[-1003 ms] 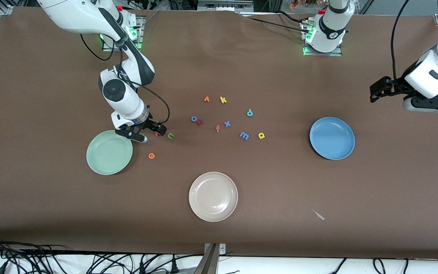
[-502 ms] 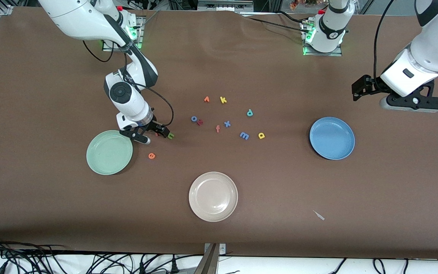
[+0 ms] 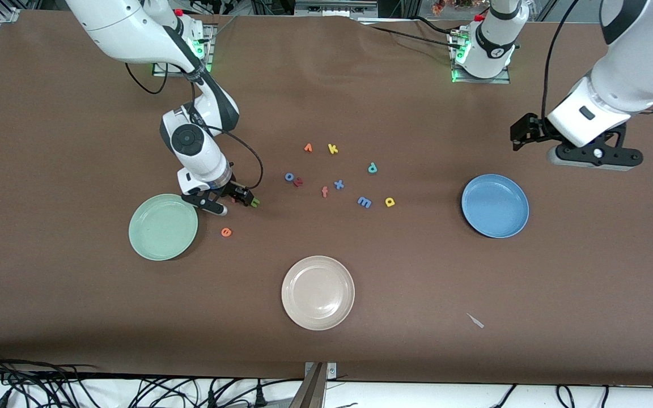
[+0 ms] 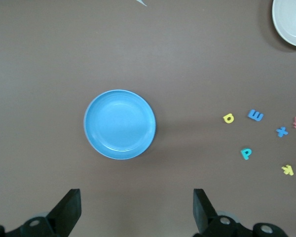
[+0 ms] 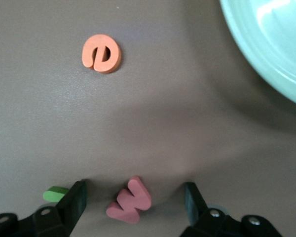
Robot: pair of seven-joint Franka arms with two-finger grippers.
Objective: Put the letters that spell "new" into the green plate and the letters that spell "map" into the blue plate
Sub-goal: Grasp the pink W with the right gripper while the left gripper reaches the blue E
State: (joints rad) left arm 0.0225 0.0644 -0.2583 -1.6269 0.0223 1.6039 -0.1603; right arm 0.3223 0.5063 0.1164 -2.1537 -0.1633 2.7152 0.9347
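The salmon-red "w" (image 5: 129, 201) lies on the table between the fingers of my right gripper (image 3: 230, 201), which stands open around it with a gap on each side. The green "n" (image 3: 254, 202) sits just outside one finger. The orange "e" (image 3: 225, 232) lies nearer the front camera, beside the green plate (image 3: 162, 226). Blue "m" (image 3: 364, 202), yellow "a" (image 3: 390, 202) and teal "p" (image 3: 372, 168) lie mid-table. My left gripper (image 3: 590, 158) hangs open and empty over bare table beside the blue plate (image 3: 495, 205).
A beige plate (image 3: 318, 292) sits near the front edge. Other loose letters lie mid-table: yellow "k" (image 3: 333, 149), blue "x" (image 3: 338, 184), salmon "f" (image 3: 325, 192), blue "o" (image 3: 289, 177). A small pale scrap (image 3: 475, 321) lies toward the left arm's end.
My right gripper has shifted slightly toward the green "n" and settled around the "w", its fingers narrowing. My left arm has swung in toward the blue plate.
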